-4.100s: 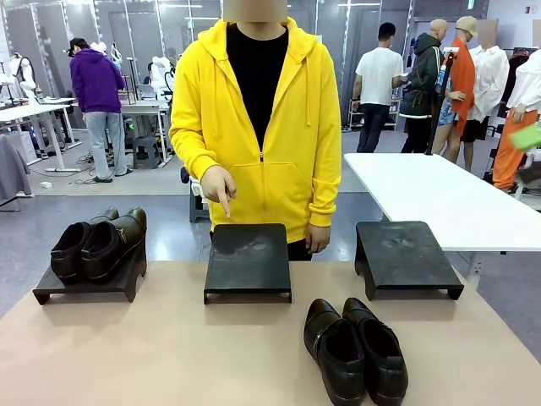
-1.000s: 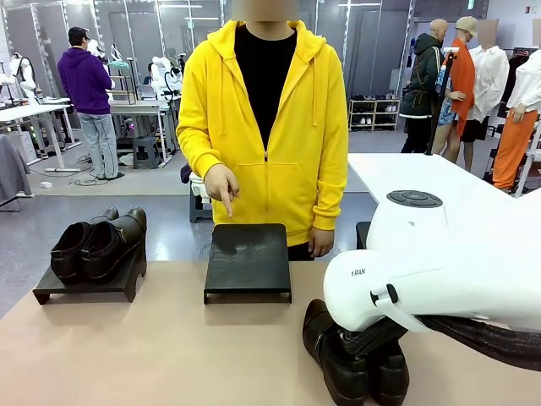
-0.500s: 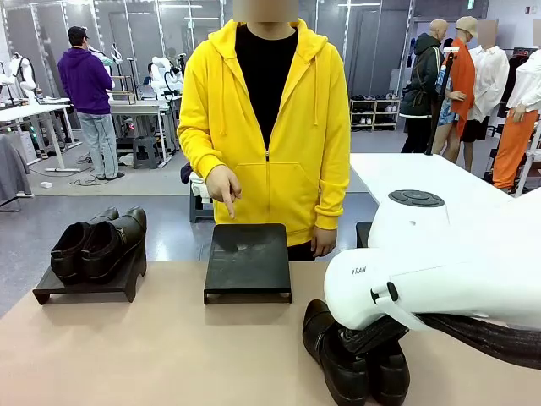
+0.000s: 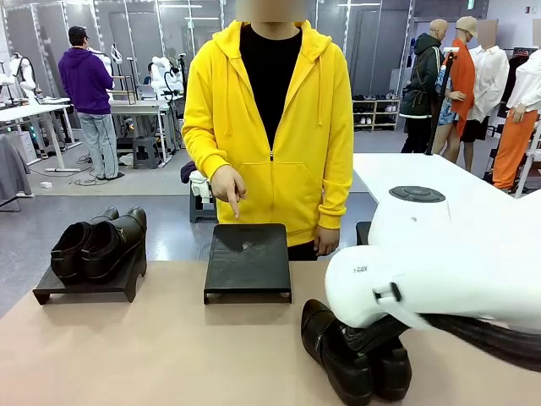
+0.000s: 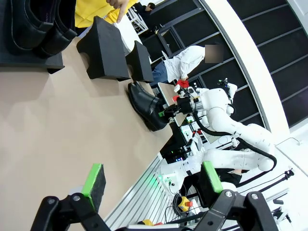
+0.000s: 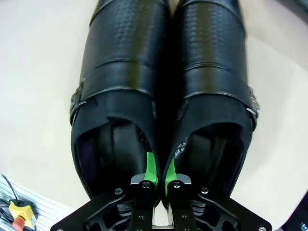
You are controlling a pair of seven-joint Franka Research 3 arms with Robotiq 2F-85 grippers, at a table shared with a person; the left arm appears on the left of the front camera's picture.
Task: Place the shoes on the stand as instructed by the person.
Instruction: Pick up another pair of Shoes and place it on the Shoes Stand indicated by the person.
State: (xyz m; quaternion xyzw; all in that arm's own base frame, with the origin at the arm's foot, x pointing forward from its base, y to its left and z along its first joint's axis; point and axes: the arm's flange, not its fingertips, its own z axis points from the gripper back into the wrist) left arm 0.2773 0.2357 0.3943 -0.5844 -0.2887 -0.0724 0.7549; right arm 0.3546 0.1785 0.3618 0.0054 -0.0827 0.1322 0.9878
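so the right tool (image 6: pixel 160 169) is clamped shut on the shoes (image 4: pixel 338 365) by their inner heel walls, near edge of the table (image 4: pixel 127 355), toes facing far, middle stand (image 4: pixel 248 258) just ahead-left.

The right arm's white housing (image 4: pixel 439 279) carries small dark lettering, seemingly "FRAN", too tiny to read surely.

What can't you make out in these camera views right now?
- Front view: the right arm hides part of the near shoes and most of the right stand.
- Right wrist view: the top edge cuts off the shoes' toes beyond the right claw.
- Left wrist view: the top edge cuts off most of the person.
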